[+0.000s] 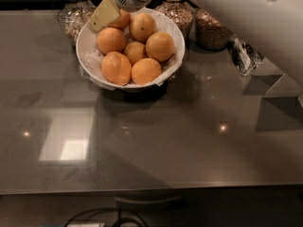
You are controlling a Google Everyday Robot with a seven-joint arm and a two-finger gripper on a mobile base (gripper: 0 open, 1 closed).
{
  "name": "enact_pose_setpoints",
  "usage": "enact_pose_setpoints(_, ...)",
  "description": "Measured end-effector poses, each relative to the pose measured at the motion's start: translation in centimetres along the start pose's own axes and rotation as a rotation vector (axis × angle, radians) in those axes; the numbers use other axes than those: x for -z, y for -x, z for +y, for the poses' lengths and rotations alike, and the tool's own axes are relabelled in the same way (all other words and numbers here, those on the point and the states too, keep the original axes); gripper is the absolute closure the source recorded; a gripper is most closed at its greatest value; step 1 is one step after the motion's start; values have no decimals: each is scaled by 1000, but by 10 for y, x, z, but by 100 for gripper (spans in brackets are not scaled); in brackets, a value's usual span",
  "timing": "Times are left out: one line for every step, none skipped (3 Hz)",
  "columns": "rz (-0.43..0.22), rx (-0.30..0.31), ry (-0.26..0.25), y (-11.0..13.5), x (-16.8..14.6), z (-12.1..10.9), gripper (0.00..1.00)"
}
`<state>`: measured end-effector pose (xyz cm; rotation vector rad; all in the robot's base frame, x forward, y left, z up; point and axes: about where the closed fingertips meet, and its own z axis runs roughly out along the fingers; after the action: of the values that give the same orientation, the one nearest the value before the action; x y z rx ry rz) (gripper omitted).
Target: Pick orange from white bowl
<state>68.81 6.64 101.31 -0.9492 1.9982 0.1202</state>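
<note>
The white bowl with a crinkled white liner stands at the back of the grey counter and holds several oranges. The largest ones lie at the front and right. One orange at the back left is partly hidden behind my gripper. My gripper, a cream pad below a white wrist, hangs over the bowl's back-left rim, touching or just beside that orange. My white arm runs off to the upper right.
Glass jars of grain stand behind the bowl on the left and on the right, with another further right. A shiny dark wrapper and grey blocks lie at the right. The counter's front edge is near.
</note>
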Motion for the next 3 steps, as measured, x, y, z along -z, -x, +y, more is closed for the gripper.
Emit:
enact_pose_setpoints(2,11,-36,-2,-10,-9,0)
enact_pose_setpoints(6,15,-66,-5,-18,-16,0)
enact_pose_setpoints(3,9,-91,-4,-26,-20,1)
